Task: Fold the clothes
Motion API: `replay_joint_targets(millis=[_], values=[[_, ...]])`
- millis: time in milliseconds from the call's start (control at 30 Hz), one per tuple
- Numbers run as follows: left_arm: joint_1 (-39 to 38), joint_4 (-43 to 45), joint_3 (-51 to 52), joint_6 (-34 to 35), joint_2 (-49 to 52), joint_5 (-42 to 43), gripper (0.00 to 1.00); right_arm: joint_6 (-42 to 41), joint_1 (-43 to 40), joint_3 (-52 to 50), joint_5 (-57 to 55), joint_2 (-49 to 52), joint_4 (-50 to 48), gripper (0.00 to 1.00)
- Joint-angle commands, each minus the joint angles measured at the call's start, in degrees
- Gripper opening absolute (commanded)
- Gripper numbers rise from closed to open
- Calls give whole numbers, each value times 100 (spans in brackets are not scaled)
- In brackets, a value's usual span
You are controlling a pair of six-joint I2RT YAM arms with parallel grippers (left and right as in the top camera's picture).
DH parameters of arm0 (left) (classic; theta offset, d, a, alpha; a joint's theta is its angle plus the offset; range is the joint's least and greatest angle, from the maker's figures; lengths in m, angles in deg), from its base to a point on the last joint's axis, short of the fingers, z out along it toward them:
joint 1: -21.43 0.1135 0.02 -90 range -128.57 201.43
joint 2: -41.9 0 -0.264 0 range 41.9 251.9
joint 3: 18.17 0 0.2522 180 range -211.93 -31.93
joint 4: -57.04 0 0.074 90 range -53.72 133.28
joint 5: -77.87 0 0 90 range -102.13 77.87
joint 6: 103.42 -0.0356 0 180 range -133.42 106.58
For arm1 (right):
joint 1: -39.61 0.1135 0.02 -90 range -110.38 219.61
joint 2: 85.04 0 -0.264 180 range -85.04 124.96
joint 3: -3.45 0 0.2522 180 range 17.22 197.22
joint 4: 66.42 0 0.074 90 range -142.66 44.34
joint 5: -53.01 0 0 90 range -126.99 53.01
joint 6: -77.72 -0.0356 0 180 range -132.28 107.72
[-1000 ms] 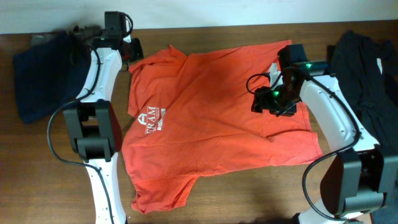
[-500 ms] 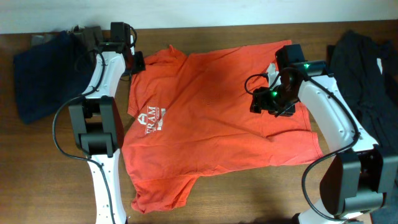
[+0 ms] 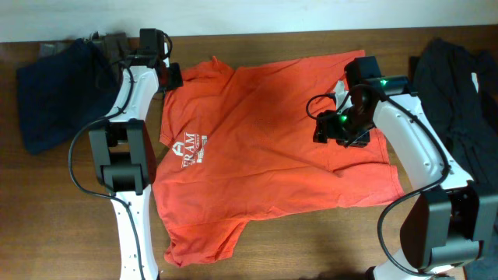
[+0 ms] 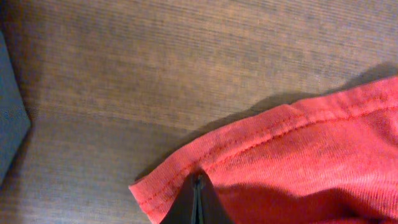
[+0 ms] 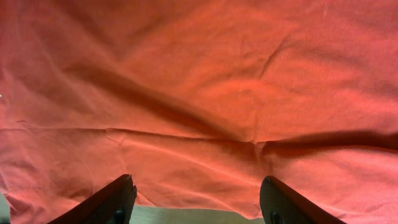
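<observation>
An orange-red T-shirt point(image 3: 264, 140) with white lettering lies spread flat on the wooden table, its collar end towards the left. At the far left sleeve, my left gripper point(image 3: 170, 76) is shut at the sleeve's stitched hem point(image 4: 236, 140); the closed tips point(image 4: 199, 182) are at the fabric edge but grip nothing. Over the shirt's right part, near its bottom hem, my right gripper point(image 3: 331, 131) hangs open. In the right wrist view its dark fingers point(image 5: 118, 198) stand wide apart above the wrinkled orange cloth point(image 5: 199, 93), and nothing is between them.
A navy garment point(image 3: 54, 93) lies bunched at the table's left end; its edge point(image 4: 9, 134) shows close to the sleeve. A black garment point(image 3: 459, 85) is heaped at the right end. Bare wood point(image 3: 311, 241) shows along the front.
My left gripper has come down to the sleeve edge, staying shut. The right arm has hardly moved and the shirt lies as before.
</observation>
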Motion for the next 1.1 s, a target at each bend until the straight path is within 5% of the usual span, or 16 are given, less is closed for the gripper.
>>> replay_joint_targets(millis=[0, 967, 1067], values=[[46, 188, -11, -92, 350, -212, 1, 66, 46, 39, -55, -85, 37, 69], [566, 2970, -11, -92, 1038, -1086, 1, 63, 46, 39, -55, -85, 291, 70], [407, 3379, -125, -243, 1038, -1084, 12, 66, 46, 39, -55, -85, 291, 70]])
